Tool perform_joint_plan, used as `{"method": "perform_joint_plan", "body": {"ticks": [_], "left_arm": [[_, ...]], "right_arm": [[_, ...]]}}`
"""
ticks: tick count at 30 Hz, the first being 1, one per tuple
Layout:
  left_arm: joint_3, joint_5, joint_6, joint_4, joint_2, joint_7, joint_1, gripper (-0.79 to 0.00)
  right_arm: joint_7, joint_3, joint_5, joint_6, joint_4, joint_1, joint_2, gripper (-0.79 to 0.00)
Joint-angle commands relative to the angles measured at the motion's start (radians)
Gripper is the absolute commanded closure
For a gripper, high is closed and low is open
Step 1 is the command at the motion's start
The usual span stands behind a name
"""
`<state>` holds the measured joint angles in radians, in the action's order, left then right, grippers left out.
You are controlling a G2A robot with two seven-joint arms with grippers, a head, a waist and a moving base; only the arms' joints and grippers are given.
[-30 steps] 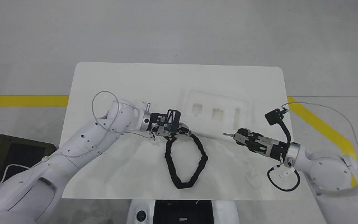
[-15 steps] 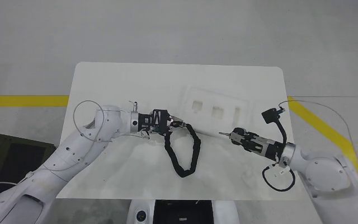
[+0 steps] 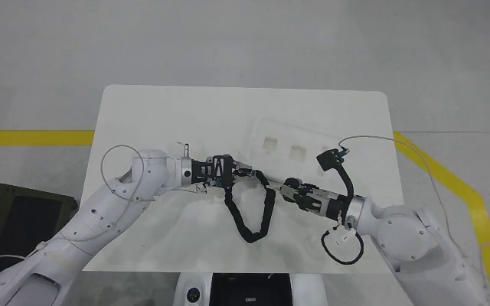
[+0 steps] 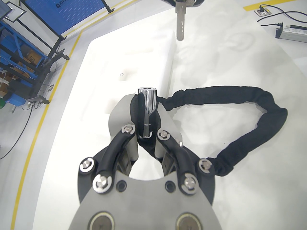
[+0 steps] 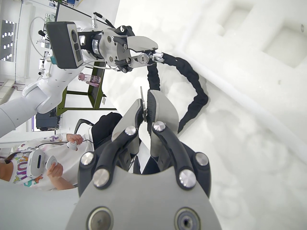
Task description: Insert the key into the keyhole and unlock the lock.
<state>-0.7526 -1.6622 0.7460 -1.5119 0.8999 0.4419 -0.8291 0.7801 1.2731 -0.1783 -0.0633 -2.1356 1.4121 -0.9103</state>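
My left hand (image 3: 236, 170) grips the lock (image 4: 147, 107) by its chrome barrel; my right hand (image 5: 144, 106) pinches the key (image 4: 180, 22), blade aimed at the left hand, near but apart.

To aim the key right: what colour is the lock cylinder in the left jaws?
The lock cylinder is shiny silver chrome; clearest in the left wrist view.

lock (image 4: 146, 107) is about mid-table (image 3: 153, 122), key (image 4: 180, 25) just to its right, foam tray (image 3: 282, 157) behind both near the far edge
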Motion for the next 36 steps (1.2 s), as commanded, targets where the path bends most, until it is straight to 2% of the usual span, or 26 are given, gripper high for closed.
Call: {"method": "perform_joint_plan", "body": {"ticks": [1,14,36], "left_arm": [[-0.002,-0.004,-0.002,-0.004,0.001,-0.002,-0.005,0.0],[-0.01,-0.038,-0.02,-0.021,0.011,-0.011,-0.02,0.0],[-0.022,-0.054,-0.016,-0.02,0.019,-0.012,-0.029,0.0]], "right_arm": [[-0.007,-0.026,-0.003,-0.015,0.009,-0.023,-0.005,0.0],[-0.046,-0.129,-0.08,-0.107,0.036,-0.127,-0.03,0.0],[-0.042,-0.136,-0.124,-0.152,0.041,-0.136,-0.044,0.0]]}}
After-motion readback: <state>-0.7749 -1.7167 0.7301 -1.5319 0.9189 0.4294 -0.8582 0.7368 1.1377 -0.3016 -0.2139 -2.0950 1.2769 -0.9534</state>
